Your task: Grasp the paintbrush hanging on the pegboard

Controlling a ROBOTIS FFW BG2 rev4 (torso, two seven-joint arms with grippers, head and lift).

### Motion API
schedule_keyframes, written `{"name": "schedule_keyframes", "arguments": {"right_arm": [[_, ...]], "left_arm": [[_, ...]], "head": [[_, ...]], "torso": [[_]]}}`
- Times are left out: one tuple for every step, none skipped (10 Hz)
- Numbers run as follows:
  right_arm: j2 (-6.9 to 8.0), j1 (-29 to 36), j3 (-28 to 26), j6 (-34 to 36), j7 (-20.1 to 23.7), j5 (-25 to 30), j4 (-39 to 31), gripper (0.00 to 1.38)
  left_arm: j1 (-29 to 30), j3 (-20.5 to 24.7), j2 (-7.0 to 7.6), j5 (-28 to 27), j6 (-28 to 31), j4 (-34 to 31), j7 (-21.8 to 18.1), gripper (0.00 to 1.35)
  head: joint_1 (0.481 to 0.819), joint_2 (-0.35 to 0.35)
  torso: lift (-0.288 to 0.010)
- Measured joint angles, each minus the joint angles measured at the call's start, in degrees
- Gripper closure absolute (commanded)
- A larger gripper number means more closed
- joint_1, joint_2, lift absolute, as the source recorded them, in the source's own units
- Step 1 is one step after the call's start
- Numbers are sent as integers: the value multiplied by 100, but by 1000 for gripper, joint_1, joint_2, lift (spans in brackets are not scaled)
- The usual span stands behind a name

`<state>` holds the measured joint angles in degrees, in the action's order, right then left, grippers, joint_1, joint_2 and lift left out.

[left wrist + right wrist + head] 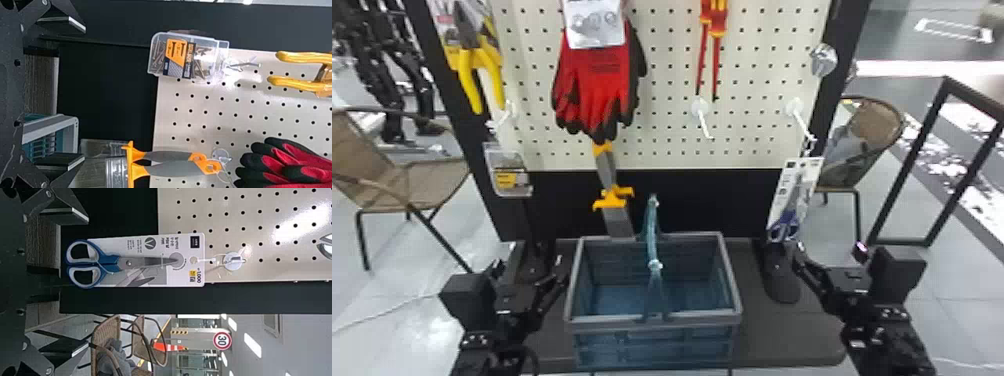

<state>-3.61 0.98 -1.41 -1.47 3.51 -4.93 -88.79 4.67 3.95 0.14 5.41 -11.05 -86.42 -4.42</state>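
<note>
I am at the approach: the paintbrush (612,197) is not yet grasped. It hangs behind the basket (697,316), left of centre, bristles reaching down to the basket's back rim. My left gripper (544,295) sits just left of the basket, fingers spread wide and empty. My right gripper (794,270) sits right of the basket, likewise spread. Next, I judge, the left must rise past the basket's back-left corner and straddle the handle.

paintbrush (607,172) grey-yellow | gloves (597,85) red-black | basket (697,316) blue-grey | pegboard (762,60) cream, dotted
</note>
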Motion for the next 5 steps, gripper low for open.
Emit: {"name": "schedule_keyframes", "arguments": {"right_arm": [[-9, 5, 0, -7, 0, -9, -6, 182], [-16, 8, 4, -27, 0, -21, -14, 182], [-24, 12, 15, -51, 0, -33, -21, 182], [-39, 11, 38, -61, 1, -47, -24, 182], [-49, 9, 58, -65, 1, -57, -24, 182]], "left_arm": [[-115, 48, 60, 96, 61, 107, -242, 157], [-305, 114, 149, 196, 80, 277, -591, 157], [-544, 169, 248, 350, 96, 500, -890, 157], [-803, 214, 334, 541, 127, 716, -1170, 157], [-1050, 242, 394, 637, 254, 813, -1371, 157]], "head": [[549, 0], [549, 0], [549, 0], [549, 0], [549, 0]], "torso": [[-100], [-100], [-100], [-100], [-100]]}}
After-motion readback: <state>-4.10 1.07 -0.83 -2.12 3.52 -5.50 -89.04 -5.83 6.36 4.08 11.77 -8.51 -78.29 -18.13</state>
